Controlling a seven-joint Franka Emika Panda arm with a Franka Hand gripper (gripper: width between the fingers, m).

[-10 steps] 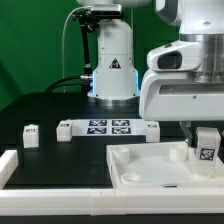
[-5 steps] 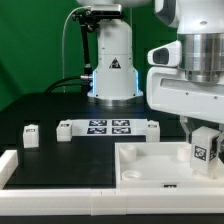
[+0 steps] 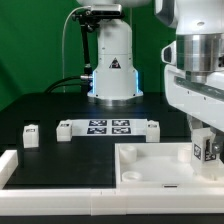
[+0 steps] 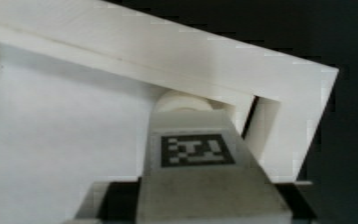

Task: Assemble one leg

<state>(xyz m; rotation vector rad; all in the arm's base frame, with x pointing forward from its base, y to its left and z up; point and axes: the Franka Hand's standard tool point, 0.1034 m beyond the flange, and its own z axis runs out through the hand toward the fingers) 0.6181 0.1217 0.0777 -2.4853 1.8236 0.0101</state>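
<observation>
My gripper [image 3: 205,138] is shut on a leg [image 3: 207,149], a stubby white block with a marker tag, at the exterior view's right. It holds the leg over the near right corner of the large white tabletop [image 3: 150,172]. In the wrist view the leg [image 4: 201,165] sits between the dark fingers [image 4: 123,198], its tag facing the camera. Just beyond the leg a round post [image 4: 194,100] shows inside the tabletop's raised corner rim [image 4: 194,48]. I cannot tell whether the leg touches the tabletop.
The marker board [image 3: 108,127] lies mid-table with a white leg at each end [image 3: 65,129] [image 3: 152,128]. Another leg [image 3: 30,134] stands at the left. A white rail [image 3: 12,165] runs along the front left. The robot base [image 3: 112,70] stands behind.
The gripper with the leg has turned in place. The tabletop has slid a little to the right.
</observation>
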